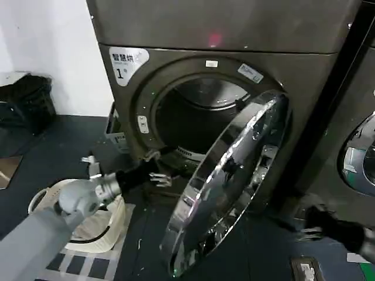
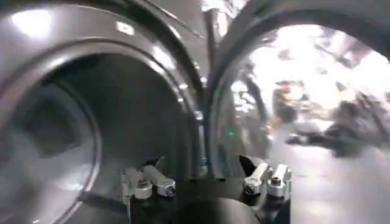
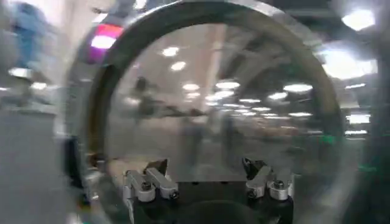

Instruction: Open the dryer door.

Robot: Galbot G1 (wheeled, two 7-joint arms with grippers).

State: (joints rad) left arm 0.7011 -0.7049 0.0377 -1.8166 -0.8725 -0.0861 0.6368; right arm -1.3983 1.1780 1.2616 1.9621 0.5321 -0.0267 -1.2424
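Beside dryer door [image 1: 228, 181], left claw [image 1: 157, 167] outstretched

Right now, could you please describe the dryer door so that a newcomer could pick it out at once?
Find the big bronze-grey dryer with the silver label marked "1". The dryer door hangs from the right side of its round drum opening, swung partly open. Unlike the neighbouring machine's door, which lies flat against its front, this one stands out at an angle, its wide chrome ring catching reflections.

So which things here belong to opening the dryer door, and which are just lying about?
Job:
- dryer door, swung partly open
- dryer, labelled "1"
- left claw, open, by the drum opening's lower rim

Lying about:
- neighbouring machine
- white basket on the floor
- right claw, open, facing the door's glass
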